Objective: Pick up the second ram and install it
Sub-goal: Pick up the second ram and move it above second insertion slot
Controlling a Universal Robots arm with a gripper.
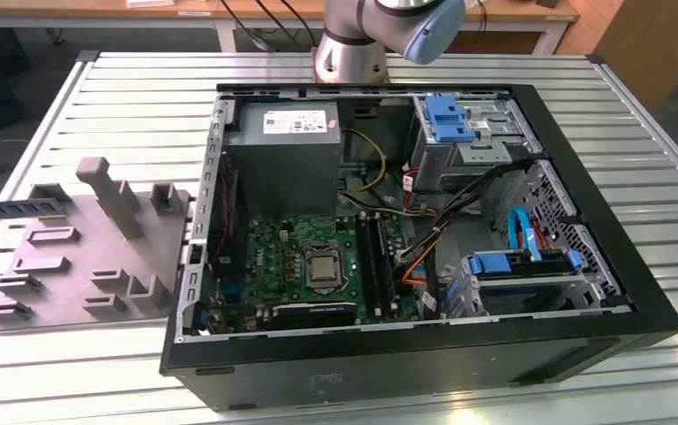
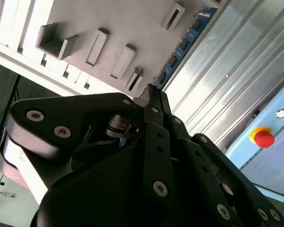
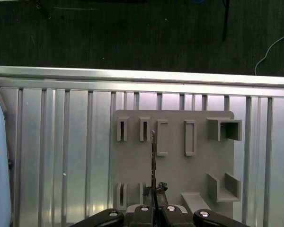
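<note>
Black linkage bars of the gripper (image 2: pixel 152 92) sit closest to us in the second wrist view. Its two thin fingers (image 2: pixel 155 118) meet in one narrow tip, with hardly a gap and a thin stick caught between them.

Past that tip lies the grey holder block (image 2: pixel 132 28). Above it, in the gripper's hold, hangs the second ram (image 2: pixel 185 43), a blue-green stick. One end of it lines up with the fingertip, and we judge the gripper to be holding it there.

In the exterior view the stick (image 1: pixel 20 208) hangs above the holder's end on the exterior view's left, well apart from the open computer case (image 1: pixel 434 372).

So we judge the task partly done: the ram is picked up, and carrying it to the case and seating it are left. We cannot tell whether the dark motherboard slots (image 1: pixel 369 257) hold another stick.

Farthest off, the arm (image 1: pixel 357 44) rises from the table's far edge behind the case, and we judge that its wrist faces down over the holder
</note>
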